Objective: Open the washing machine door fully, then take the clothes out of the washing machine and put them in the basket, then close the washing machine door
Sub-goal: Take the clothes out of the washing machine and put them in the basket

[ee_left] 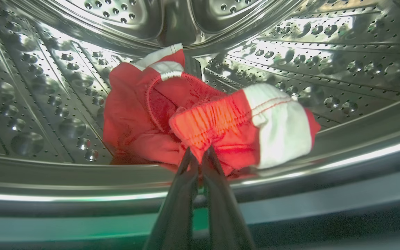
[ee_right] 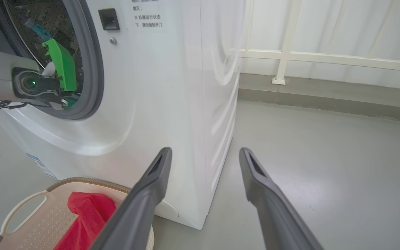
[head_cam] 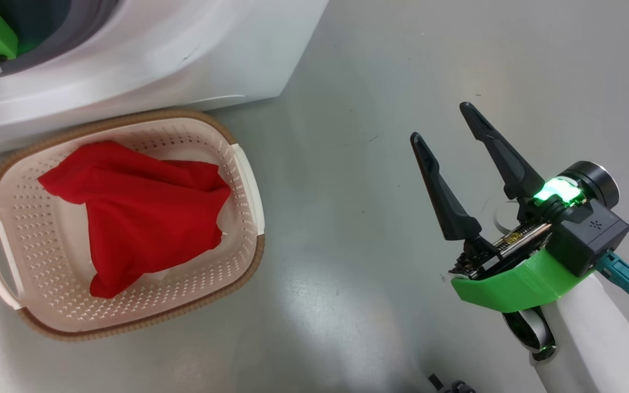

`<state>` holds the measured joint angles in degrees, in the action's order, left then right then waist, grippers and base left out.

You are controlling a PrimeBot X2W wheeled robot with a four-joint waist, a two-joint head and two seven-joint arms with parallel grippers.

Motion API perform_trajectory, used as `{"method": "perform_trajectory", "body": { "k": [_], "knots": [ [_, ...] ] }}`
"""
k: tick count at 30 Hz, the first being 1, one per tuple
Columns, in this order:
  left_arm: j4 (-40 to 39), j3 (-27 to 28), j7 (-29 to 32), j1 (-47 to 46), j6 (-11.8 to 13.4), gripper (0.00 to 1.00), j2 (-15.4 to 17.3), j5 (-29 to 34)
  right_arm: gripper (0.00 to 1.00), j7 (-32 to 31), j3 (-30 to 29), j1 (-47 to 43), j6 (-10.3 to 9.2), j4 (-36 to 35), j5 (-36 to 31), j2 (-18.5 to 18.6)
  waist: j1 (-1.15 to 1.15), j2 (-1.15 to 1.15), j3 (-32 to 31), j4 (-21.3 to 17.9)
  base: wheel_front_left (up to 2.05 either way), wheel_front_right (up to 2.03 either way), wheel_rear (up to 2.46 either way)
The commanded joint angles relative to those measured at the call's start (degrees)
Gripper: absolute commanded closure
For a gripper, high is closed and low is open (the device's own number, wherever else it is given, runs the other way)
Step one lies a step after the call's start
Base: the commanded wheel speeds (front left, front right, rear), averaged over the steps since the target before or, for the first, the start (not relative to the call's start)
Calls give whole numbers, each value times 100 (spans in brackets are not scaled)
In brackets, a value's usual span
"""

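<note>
While the left arm reaches into the washer (ee_right: 158, 86) at the far left of the right wrist view, its green bracket (ee_right: 61, 66) sits inside the ring of the grey gasket (ee_right: 95, 69). Low on the front there's a small blue sticker (ee_right: 35, 158), too small to read. Just right of the opening is a dark latch socket (ee_right: 109, 19), and beside it printed Chinese text (ee_right: 148, 21); the lower line reads 请勿强制开门, while the top line is cut off by the frame.

Inside the steel drum (ee_left: 40, 104), the clothes (ee_left: 186, 114) lie bunched on the drum floor, red with white trim bands, one wide white band off to the right. The left claw (ee_left: 199, 152) is pinched shut, fingers pressed together, tips nipping a gathered red fold at the near lower edge of that bundle. The rest of the cloth spreads beyond and to both sides of the tips.

From the head, the basket (head_cam: 249, 180) sits on the grey floor (head_cam: 347, 245) right against the washer's base, with a red piece (head_cam: 140, 218) draped across it, covering most of its middle.

Over to the right, well apart from basket and washer, the right claw (head_cam: 439, 121) hangs above bare floor, fingers spread wide, nothing between them. A green light (head_cam: 552, 192) glows at its wrist. Beyond it a white railing (ee_right: 325, 59) lines the wall.
</note>
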<state>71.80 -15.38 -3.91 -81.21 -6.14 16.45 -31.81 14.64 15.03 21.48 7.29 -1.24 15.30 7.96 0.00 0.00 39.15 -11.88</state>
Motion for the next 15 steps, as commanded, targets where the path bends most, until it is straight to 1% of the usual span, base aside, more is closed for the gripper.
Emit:
{"method": "perform_trajectory", "body": {
  "k": [1, 10, 15],
  "knots": [
    [-91, 0, -161, -68, -15, 100, 234, 62, 0, 36, 71, -64, 20, -112, 81, 46, 0, 0, -15, 46, 0, 0, 0],
    [-220, -92, -899, 95, -42, 100, 167, 114, 0, 36, 40, -42, 20, -73, 61, 129, 0, 0, -76, 354, 0, 0, 0],
    [-498, -55, -1084, 367, -54, 100, 152, 121, 0, 36, 45, -29, 20, -38, 53, 169, 0, 0, -199, 562, 0, 0, 0]
  ]
}}
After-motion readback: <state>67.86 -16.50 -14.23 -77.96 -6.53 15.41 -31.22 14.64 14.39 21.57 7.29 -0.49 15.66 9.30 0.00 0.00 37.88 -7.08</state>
